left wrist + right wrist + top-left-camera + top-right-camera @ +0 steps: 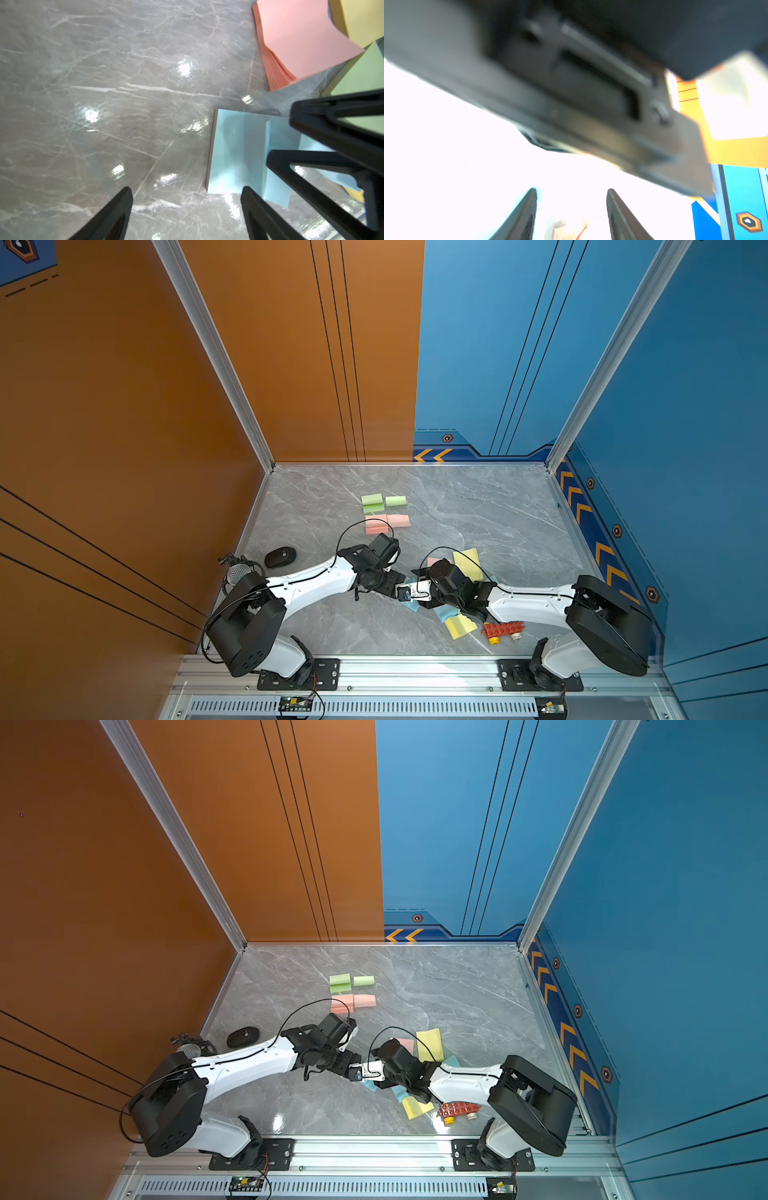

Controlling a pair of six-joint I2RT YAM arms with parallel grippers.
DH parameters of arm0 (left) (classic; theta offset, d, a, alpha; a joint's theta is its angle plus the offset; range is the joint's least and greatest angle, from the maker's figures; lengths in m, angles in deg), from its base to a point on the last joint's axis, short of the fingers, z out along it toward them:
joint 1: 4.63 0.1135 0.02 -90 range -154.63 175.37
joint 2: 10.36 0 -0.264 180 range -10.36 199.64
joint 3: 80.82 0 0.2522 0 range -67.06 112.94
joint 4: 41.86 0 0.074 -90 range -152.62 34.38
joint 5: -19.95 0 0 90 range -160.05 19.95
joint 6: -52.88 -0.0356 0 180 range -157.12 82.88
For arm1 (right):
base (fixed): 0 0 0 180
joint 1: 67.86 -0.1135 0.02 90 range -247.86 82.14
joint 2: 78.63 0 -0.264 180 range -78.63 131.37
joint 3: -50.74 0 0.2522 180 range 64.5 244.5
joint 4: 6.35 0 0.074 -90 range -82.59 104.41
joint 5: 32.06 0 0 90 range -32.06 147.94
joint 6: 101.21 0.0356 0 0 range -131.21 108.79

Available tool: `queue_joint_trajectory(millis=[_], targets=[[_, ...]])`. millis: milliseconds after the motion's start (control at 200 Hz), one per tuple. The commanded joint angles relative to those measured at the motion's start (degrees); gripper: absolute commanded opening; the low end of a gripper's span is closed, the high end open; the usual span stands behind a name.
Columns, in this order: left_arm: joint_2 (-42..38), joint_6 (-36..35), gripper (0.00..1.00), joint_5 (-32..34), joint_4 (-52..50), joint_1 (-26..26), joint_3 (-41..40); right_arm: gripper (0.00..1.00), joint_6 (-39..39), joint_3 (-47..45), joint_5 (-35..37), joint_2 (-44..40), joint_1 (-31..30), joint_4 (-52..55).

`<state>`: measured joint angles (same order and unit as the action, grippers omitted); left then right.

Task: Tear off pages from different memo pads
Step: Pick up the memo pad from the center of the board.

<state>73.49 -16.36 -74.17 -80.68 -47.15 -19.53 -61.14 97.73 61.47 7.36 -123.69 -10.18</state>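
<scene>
A blue memo pad (234,149) lies on the marble table, and a loose-looking blue page (278,187) sits askew across it, overhanging its edge. My left gripper (187,188) hangs open and empty over bare table beside this pad. The right gripper's fingers (311,124) stand apart above the blue page, and I cannot tell whether they touch it. Both top views show the left gripper (394,584) and right gripper (404,593) almost tip to tip at mid-table. The right wrist view faces the left arm's underside, with its jaws (572,189) apart. Pink (301,41), yellow (361,18) and green (361,76) pads lie close by.
Loose green and pink pages (386,523) lie further back. A yellow pad (459,626) and a red toy brick car (503,630) sit under the right forearm. A black mouse (280,558) and a microphone (237,573) are at the left edge.
</scene>
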Motion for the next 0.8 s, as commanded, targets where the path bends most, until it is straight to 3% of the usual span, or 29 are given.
queue_joint_trajectory(millis=[0,345,636,796], targets=[[-0.63,0.43,0.84,-4.28,0.95,-0.63,0.85,0.57,-1.91,-2.34,5.52,2.9,0.12,10.04],[-7.99,1.84,0.85,-4.41,0.86,4.31,-1.14,0.58,-4.21,-1.4,6.38,2.8,-0.27,14.51],[-10.72,3.76,0.84,-3.18,0.89,5.48,-2.11,0.65,-5.81,0.33,6.7,2.42,-1.64,15.35],[-15.11,5.01,0.84,-2.91,0.89,6.85,-4.13,0.59,-8.28,2.71,6.63,2.39,-4.77,17.43]])
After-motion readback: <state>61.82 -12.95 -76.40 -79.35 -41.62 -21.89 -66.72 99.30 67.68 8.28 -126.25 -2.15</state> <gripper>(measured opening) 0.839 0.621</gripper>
